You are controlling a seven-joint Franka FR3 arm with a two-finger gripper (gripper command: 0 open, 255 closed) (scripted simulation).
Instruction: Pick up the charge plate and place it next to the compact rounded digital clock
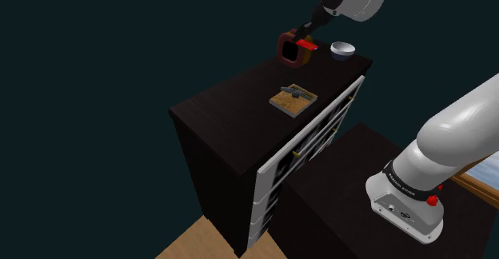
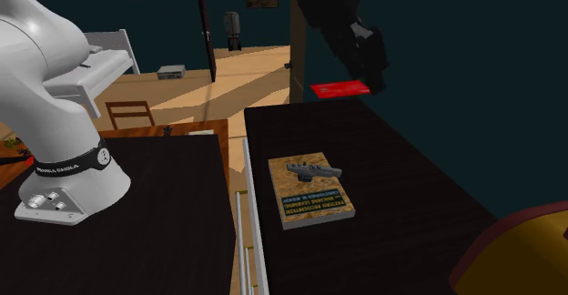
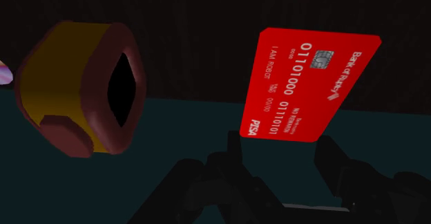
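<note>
The charge plate is a red bank card point(image 3: 311, 84) with white print. My gripper point(image 3: 280, 145) is shut on its lower edge and holds it in the air, roughly level. In the shoulder view the card point(image 1: 306, 45) hangs just beside the clock point(image 1: 290, 49), at the far end of the dark dresser top point(image 1: 232, 109). The clock point(image 3: 83, 84) is a rounded yellow body with a dark red rim and a black face, close beside the card. In the second exterior view the card point(image 2: 341, 89) floats under the black gripper point(image 2: 369, 70); the clock point(image 2: 519, 257) fills the lower right corner.
A tan book point(image 1: 293, 99) with a small grey object point(image 2: 312, 169) on it lies mid-dresser. A white bowl point(image 1: 343, 50) stands at the far corner past the clock. White-fronted drawers point(image 1: 308, 141) face my dark stand point(image 1: 352, 201). Beyond the dresser is a dark teal wall.
</note>
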